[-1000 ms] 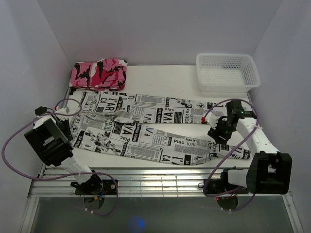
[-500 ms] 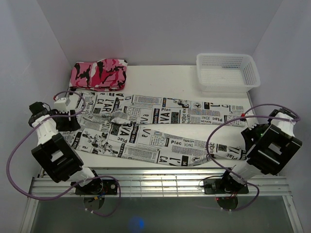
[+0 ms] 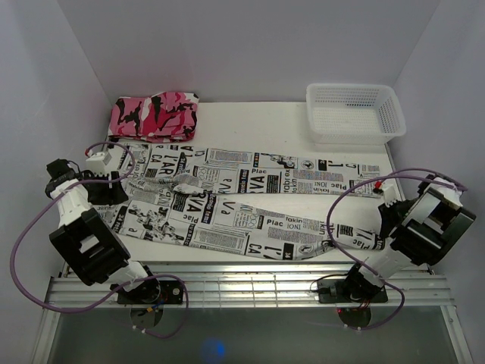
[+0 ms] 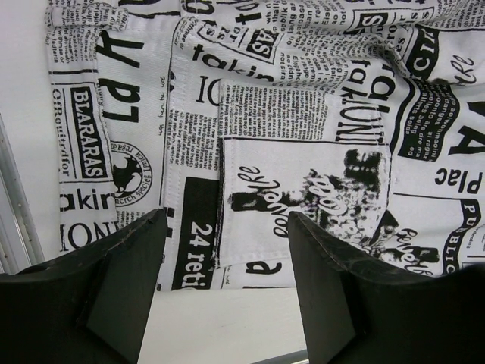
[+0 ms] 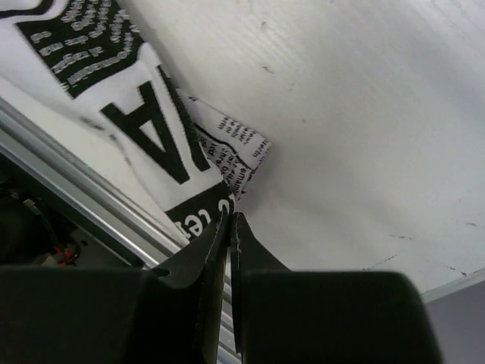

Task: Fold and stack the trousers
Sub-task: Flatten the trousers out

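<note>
The trousers (image 3: pixel 242 199), white with black newspaper print, lie flat across the table with the waist at the left and both legs running right. My left gripper (image 3: pixel 112 196) hovers over the waist edge. In the left wrist view it (image 4: pixel 223 254) is open, with printed cloth (image 4: pixel 303 114) and bare table between its fingers. My right gripper (image 3: pixel 382 224) is at the hem of the near leg. In the right wrist view it (image 5: pixel 229 218) is shut, pinching the hem's corner (image 5: pixel 236 155), which is puckered up at the fingertips.
A folded pink, black and white camouflage garment (image 3: pixel 155 115) lies at the back left. A white plastic basket (image 3: pixel 354 112) stands at the back right. A ribbed aluminium rail (image 3: pixel 250 282) runs along the near edge. White walls close in both sides.
The left arm rose over the waist and the right swung outward to the near leg's hem. The left jaws opened. The right jaws have just shut on the hem corner.
</note>
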{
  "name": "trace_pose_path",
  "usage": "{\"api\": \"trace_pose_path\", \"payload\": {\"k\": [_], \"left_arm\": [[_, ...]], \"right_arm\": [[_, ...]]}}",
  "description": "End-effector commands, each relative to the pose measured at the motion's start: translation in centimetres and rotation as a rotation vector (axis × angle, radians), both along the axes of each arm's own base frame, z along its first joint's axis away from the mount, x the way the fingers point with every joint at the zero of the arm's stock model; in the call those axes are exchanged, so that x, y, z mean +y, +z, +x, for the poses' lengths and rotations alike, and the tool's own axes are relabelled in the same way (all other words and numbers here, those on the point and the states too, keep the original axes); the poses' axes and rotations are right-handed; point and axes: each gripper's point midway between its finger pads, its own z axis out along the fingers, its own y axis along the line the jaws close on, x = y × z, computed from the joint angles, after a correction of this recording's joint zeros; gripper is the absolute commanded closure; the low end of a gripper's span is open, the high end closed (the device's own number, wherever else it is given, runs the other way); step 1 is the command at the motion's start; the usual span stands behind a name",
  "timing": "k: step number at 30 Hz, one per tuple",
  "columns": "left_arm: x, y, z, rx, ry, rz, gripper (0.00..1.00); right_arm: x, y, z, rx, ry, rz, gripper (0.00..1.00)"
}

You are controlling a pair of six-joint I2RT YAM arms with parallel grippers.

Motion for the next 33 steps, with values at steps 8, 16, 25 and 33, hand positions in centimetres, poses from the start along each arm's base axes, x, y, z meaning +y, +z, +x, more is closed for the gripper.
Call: {"api": "trace_pose_path", "payload": {"k": [8,16,25,33], "left_arm": [[-0.4,2.9,1.1,-0.122,-0.024,0.024,0.25],[0.2,3.4,2.0,-0.161,0.008,0.038,0.25],[1.2,4.0,2.6,-0.175,0.018,0.075,0.24],[1.1,2.8,2.2,-0.145,0.032,0.064,0.24]], "right_arm": [[2.7,11.9,1.5,-0.438,0.217,-0.132,0.92],[5.8,7.0,10.8,-0.359,0.196,-0.152,0.92],[1.6,2.7,11.7,-0.193,0.097,-0.298,0.91],[-3.5,7.7,9.5,-0.273,-0.073,-0.301,0.18]]}}
